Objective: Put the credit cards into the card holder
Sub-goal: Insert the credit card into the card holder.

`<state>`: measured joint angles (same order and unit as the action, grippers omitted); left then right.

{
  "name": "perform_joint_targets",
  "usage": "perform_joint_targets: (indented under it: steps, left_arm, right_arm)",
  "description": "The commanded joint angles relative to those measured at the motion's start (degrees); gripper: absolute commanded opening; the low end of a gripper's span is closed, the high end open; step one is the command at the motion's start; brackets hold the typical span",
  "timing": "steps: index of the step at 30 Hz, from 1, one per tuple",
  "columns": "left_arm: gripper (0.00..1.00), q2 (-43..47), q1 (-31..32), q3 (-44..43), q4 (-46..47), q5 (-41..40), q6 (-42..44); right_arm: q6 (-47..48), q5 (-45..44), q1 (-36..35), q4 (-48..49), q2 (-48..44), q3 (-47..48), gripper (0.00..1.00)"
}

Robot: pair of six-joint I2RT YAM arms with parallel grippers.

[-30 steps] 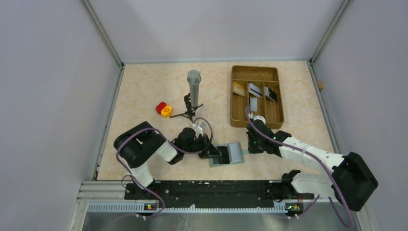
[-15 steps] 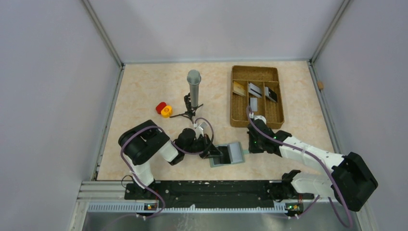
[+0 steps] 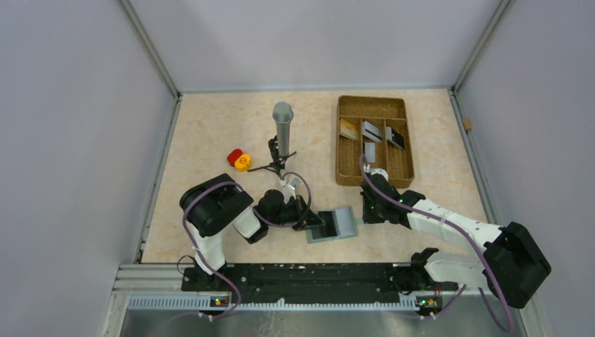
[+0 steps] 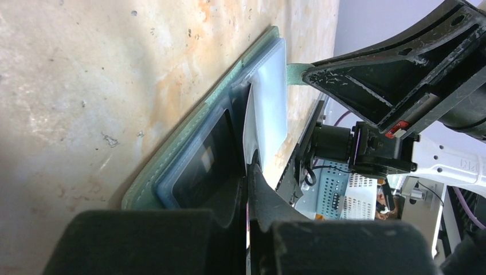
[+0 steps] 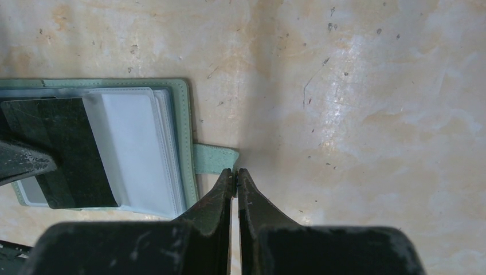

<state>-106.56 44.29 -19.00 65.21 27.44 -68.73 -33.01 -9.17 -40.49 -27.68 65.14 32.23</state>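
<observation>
The grey-green card holder [image 3: 335,225] lies open on the table, light blue sleeves up; it also shows in the right wrist view [image 5: 137,143] and the left wrist view [image 4: 172,166]. My left gripper [image 3: 313,222] is shut on a thin credit card [image 4: 247,123], seen edge-on, its far end at the sleeves. The right wrist view shows this card as black [image 5: 63,149], slanting over the left panel. My right gripper [image 3: 365,211] is shut, its tips [image 5: 235,172] touching the end of the closing tab [image 5: 215,158]. More cards lie in the tray: tan-gold [image 3: 347,129], silvery [image 3: 372,131], black [image 3: 395,137].
The brown compartmented tray [image 3: 373,182] stands at the back right, just beyond my right arm. A grey microphone on a small tripod [image 3: 282,133] stands behind the left gripper. A red and a yellow object [image 3: 238,159] lie to the left of it.
My left arm's elbow has shifted a little to the right while its gripper stays at the card holder with the card. The right arm has not moved.
</observation>
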Motion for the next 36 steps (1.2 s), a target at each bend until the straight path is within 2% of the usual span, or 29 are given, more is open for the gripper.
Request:
perform_joint_targets:
  steps: [1, 13, 21, 28, 36]
  left_arm:
    - [0.0, -1.7, 0.4, 0.3, 2.9, -3.7, 0.2]
    - [0.0, -3.8, 2.6, -0.8, 4.9, -5.8, -1.9]
    - [0.0, -3.0, 4.2, -3.1, 0.4, -8.5, -2.1]
    - [0.0, -0.5, 5.3, -5.4, -7.8, -10.9, -1.2]
    - [0.05, 3.6, 7.0, -11.7, -26.3, -13.3, 3.5]
  right_arm:
    - [0.2, 0.6, -0.3, -0.1, -0.1, -0.3, 0.0]
    - [-0.2, 1.4, -0.3, 0.2, -1.2, -0.7, 0.0]
    - [-1.0, 3.3, -0.4, 1.3, -2.8, -1.3, 0.0]
    - [-0.8, 3.8, -0.4, 2.0, -2.8, -1.5, 0.0]
    - [-1.1, 3.0, -0.4, 2.2, -4.4, -1.7, 0.0]
